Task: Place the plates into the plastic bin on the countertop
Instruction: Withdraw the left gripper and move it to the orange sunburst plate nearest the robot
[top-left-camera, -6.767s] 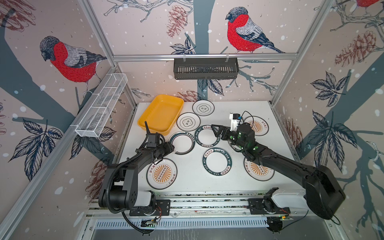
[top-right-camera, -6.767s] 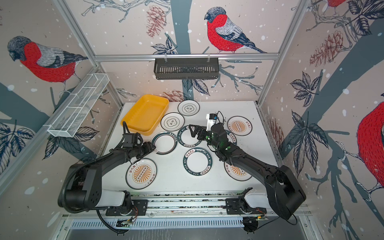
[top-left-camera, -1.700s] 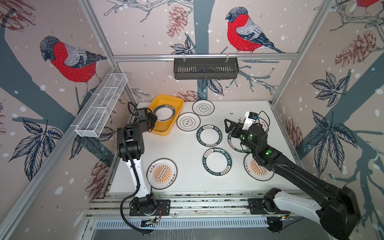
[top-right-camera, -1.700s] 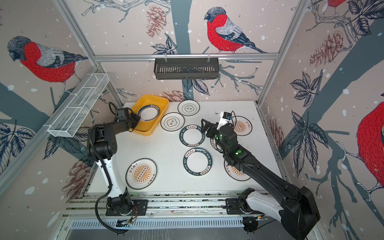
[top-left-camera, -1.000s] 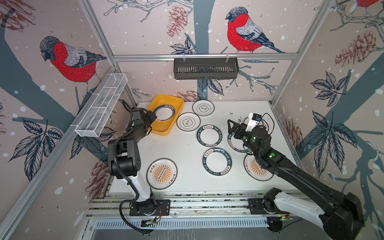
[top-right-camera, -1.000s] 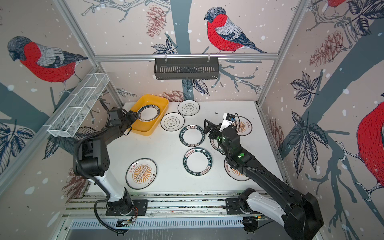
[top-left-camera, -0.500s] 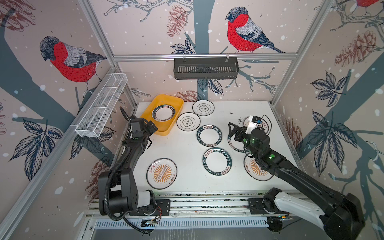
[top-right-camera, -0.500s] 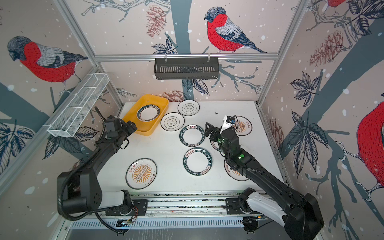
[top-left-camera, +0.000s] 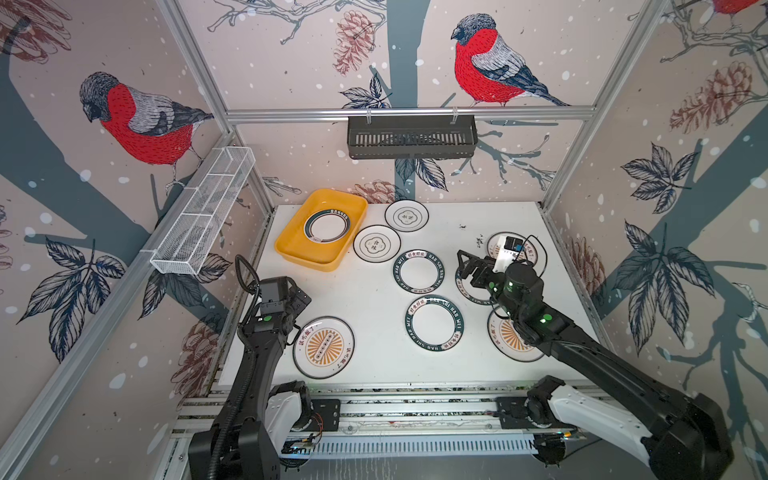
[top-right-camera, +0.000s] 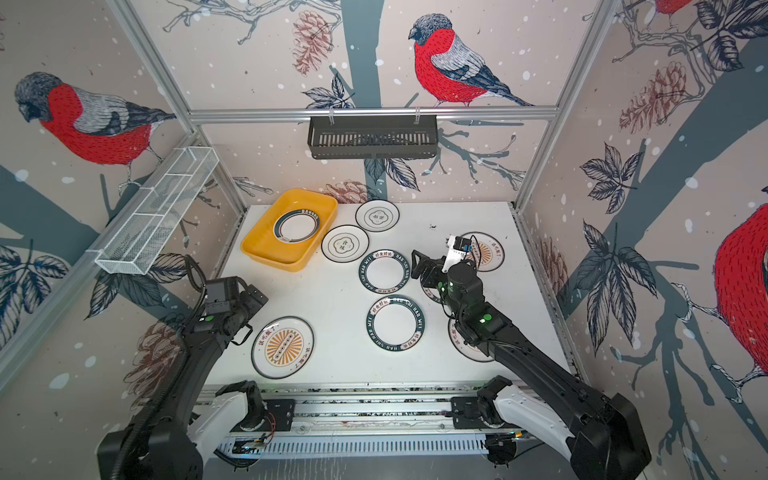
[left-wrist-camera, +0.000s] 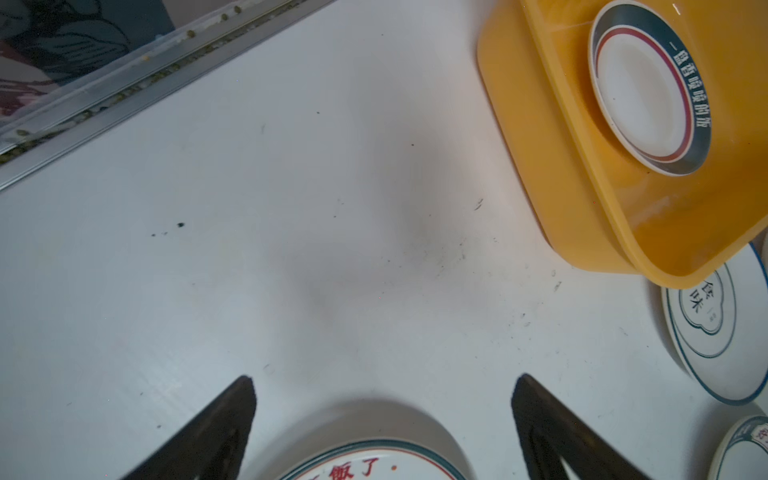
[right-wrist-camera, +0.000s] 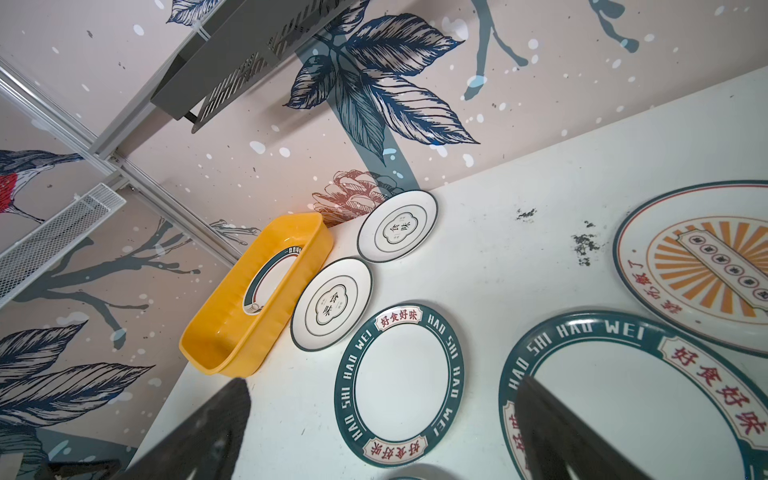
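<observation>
One green-rimmed plate (top-left-camera: 327, 225) lies in my plastic bin (top-left-camera: 291, 245), far-left corner of the countertop (top-left-camera: 365, 299) — left gripper (left-wrist-camera: 385, 379) and right gripper (right-wrist-camera: 382, 382) both gape wide, empty.

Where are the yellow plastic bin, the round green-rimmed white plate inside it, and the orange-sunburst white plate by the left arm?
yellow plastic bin (top-left-camera: 306, 254): in a top view, bare near floor.
green-rimmed plate (top-left-camera: 327, 226): in a top view, white centre.
orange-sunburst plate (top-left-camera: 324, 347): in a top view, sunburst centre.

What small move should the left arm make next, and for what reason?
Probably lower the left gripper onto the rim of the nearby sunburst plate and close. Its jaws stand open and empty near that plate's edge, and only one green-rimmed plate lies in the yellow bin.
</observation>
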